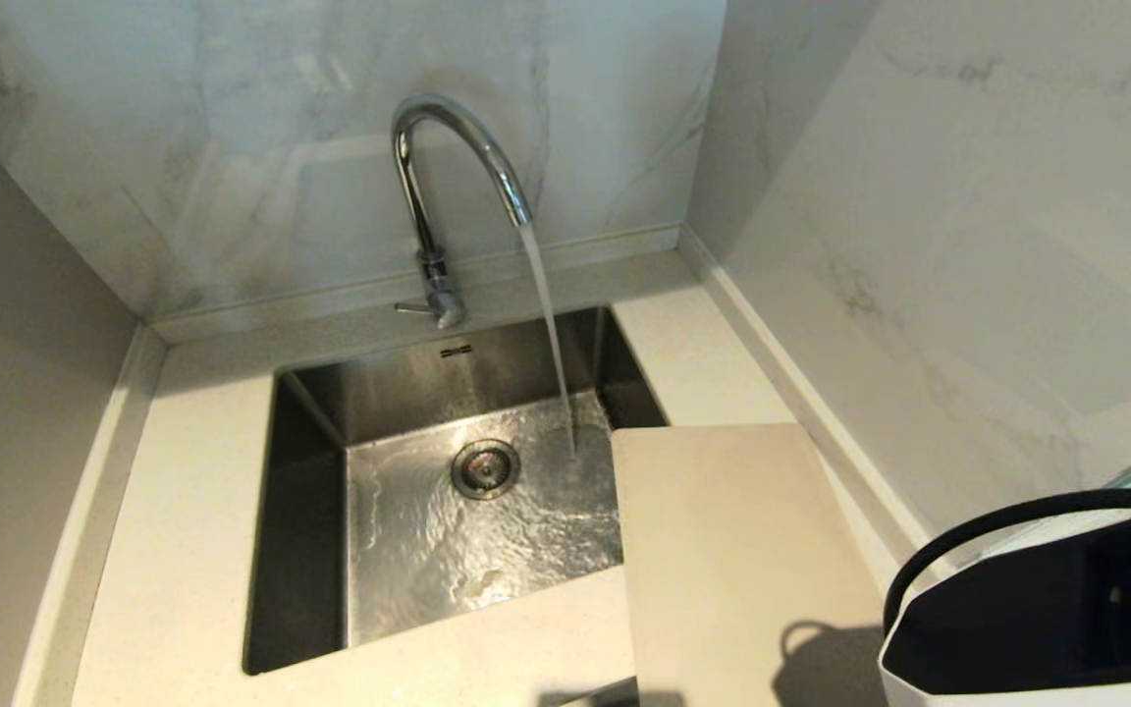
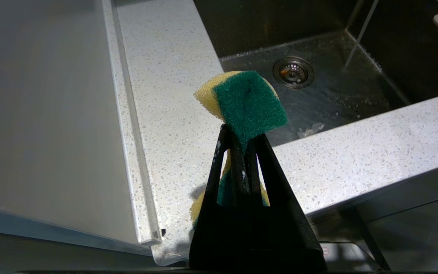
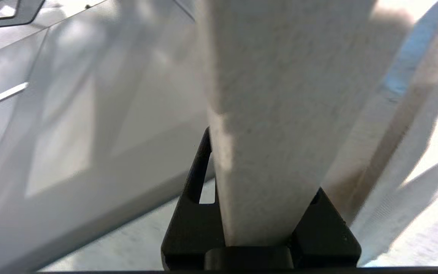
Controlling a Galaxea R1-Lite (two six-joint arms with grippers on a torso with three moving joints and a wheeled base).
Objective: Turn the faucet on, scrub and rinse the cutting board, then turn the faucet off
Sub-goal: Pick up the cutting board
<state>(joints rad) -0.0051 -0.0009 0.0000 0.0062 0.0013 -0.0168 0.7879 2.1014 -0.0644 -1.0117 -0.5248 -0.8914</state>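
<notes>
Marble-patterned wall panels back a pale speckled tabletop (image 1: 192,471) with a steel sink (image 1: 310,511) set into it. Faucet (image 1: 433,196) stands behind the sink, water (image 1: 551,334) running from the spout onto the basin floor beside the drain (image 1: 484,468).

Hidden or cut off: the left arm does not show in the head view. Near end of the cutting board (image 1: 732,560) runs out of frame at the lower edge, so its handle slot is not visible. A black-and-white object at lower right is cropped; what it is cannot be told.

Cutting board: right of the sink, its far left corner overhanging the basin; whether it rests on the tabletop cannot be told.

Right end effector (image 3: 259,198): seen only from the wrist, fingers clamped on the cutting board's edge, board filling most of that view.

Left end effector (image 2: 242,137): raised over the tabletop's front edge, aimed toward the sink, fingers pressed together on a yellow-and-green sponge (image 2: 245,101), which bulges out above the tips.
</notes>
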